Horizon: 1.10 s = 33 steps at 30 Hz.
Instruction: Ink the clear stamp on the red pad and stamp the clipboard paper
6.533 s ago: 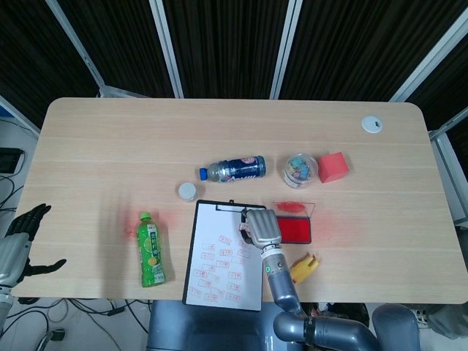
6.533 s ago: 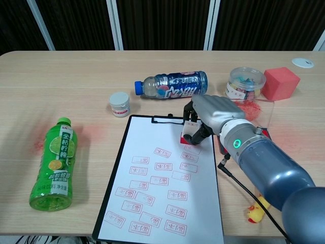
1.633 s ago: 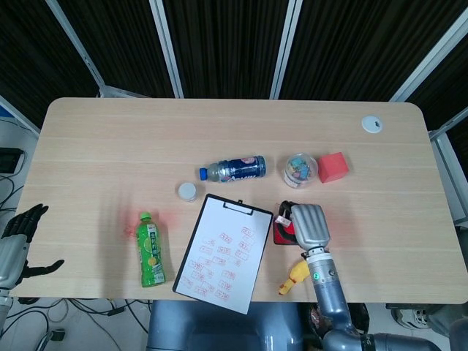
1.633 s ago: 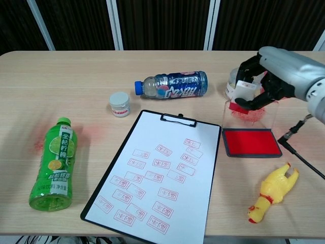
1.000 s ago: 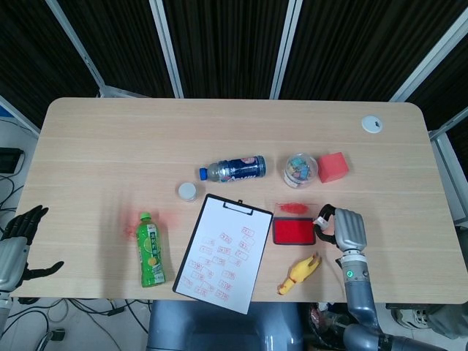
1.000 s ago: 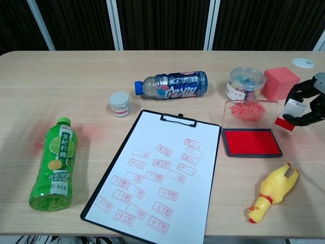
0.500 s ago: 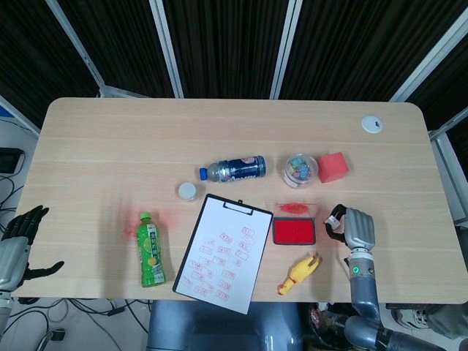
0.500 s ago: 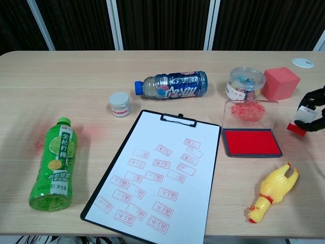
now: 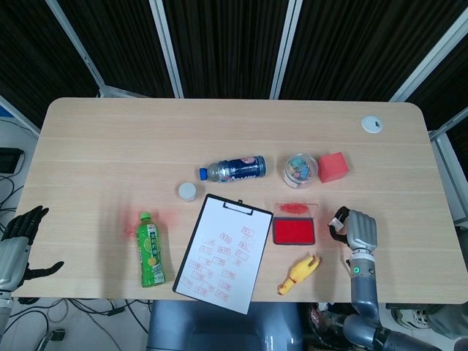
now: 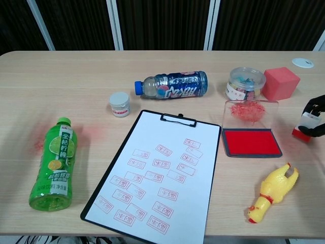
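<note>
Gripping the clear stamp (image 10: 306, 126), right hand (image 9: 356, 229) beside red pad (image 10: 252, 142); stamped marks illegible.

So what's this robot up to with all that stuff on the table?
It is doing a stamping job. Its right hand holds a small clear stamp with a red base to the right of the open red ink pad, low over the wooden table. The white paper on the black clipboard already carries many red stamp marks. The left hand is over the table's left edge, holding nothing.
</note>
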### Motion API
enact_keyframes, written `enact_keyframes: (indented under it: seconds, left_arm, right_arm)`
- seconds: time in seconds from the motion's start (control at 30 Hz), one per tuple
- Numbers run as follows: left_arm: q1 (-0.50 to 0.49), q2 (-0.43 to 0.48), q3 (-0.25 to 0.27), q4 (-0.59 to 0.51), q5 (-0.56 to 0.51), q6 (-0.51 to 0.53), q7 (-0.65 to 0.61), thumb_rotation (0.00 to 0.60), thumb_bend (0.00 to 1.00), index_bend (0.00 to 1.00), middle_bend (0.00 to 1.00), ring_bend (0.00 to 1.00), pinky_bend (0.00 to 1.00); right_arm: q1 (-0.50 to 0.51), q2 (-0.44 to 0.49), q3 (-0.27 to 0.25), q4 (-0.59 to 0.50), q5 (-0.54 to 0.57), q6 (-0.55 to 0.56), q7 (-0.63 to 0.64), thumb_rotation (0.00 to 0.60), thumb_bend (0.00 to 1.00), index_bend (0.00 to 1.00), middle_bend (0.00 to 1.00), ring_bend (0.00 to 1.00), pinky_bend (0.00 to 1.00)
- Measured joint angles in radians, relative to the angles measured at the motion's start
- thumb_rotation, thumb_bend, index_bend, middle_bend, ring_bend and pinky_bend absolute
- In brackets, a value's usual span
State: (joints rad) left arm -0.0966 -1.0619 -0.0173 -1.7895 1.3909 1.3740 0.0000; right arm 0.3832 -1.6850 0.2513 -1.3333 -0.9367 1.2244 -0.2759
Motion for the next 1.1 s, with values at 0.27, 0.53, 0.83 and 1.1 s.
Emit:
enact_keyframes:
  seconds: [0.27,0.53,0.83,1.1]
  left_arm:
    - [0.001,-0.003,0.001,0.0,0.0,0.001,0.009,0.6,0.01,0.0,0.0,0.0,0.0]
    - [0.001,-0.003,0.0,0.001,0.0,0.0,0.009,0.6,0.01,0.0,0.0,0.0,0.0]
    - [0.001,-0.004,0.001,0.0,0.0,-0.001,0.012,0.6,0.01,0.0,0.0,0.0,0.0]
    - [0.001,-0.004,0.0,-0.001,0.0,0.0,0.013,0.6,0.01,0.0,0.0,0.0,0.0]
  right_arm:
    - [-0.003,-0.001,0.006,0.009,0.014,-0.01,-0.011,0.6,0.39,0.97,0.75,0.77,0.83]
    - [-0.005,-0.005,0.008,0.015,0.021,-0.016,-0.024,0.6,0.36,0.95,0.73,0.75,0.83]
    - [-0.005,-0.001,0.013,0.007,0.035,-0.022,-0.048,0.6,0.32,0.92,0.71,0.73,0.83]
    - [-0.006,0.003,0.016,-0.001,0.041,-0.021,-0.058,0.6,0.32,0.92,0.7,0.73,0.83]
